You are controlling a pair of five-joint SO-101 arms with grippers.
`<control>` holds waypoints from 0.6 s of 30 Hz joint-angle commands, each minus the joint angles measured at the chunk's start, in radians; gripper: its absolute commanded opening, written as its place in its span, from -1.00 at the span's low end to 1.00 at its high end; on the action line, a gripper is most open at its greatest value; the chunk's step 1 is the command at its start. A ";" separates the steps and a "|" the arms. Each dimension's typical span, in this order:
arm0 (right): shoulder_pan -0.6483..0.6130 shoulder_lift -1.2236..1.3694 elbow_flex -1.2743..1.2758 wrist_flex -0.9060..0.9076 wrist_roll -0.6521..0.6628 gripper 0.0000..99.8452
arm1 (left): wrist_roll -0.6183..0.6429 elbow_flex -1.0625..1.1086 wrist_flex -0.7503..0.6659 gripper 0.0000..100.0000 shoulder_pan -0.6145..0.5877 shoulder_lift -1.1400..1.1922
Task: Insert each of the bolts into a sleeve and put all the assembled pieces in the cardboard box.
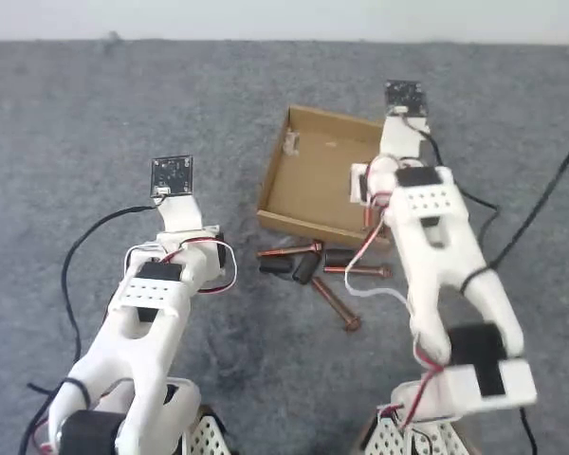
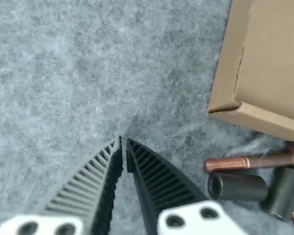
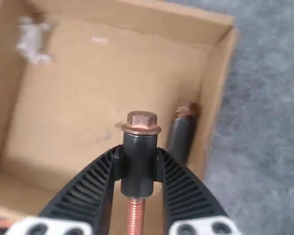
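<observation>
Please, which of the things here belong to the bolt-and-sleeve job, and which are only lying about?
Job in hand:
cardboard box
bolt in sleeve, held in the right gripper
finished piece inside the box
loose bolts
loose sleeves

Lying about:
white scrap in a box corner
black cable

The left arm [image 1: 147,318] and right arm [image 1: 441,242] are white plastic shells with black motor blocks. Red and white wires [image 1: 185,248] loop at the joints, and a black cable [image 1: 68,280] trails off. The fingers [image 2: 157,181] are black, ribbed, tapered wedges on white mounts with round screw holes [image 2: 186,219].
</observation>
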 commanded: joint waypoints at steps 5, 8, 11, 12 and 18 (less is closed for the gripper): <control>-0.010 0.151 -0.144 -0.021 0.107 -0.98 | -0.011 -0.050 0.002 -0.98 -0.003 0.002; -0.012 0.176 -0.163 -0.021 0.104 -0.98 | -0.011 -0.050 0.002 -0.98 -0.003 0.002; -0.013 0.177 -0.166 -0.021 0.110 -0.97 | -0.011 -0.050 0.002 -0.98 -0.003 0.000; -0.015 0.177 -0.166 -0.021 0.110 -0.94 | -0.011 -0.050 0.002 -0.98 -0.003 0.000; -0.013 0.176 -0.161 -0.019 0.112 -0.67 | -0.011 -0.050 0.002 -0.98 -0.003 0.000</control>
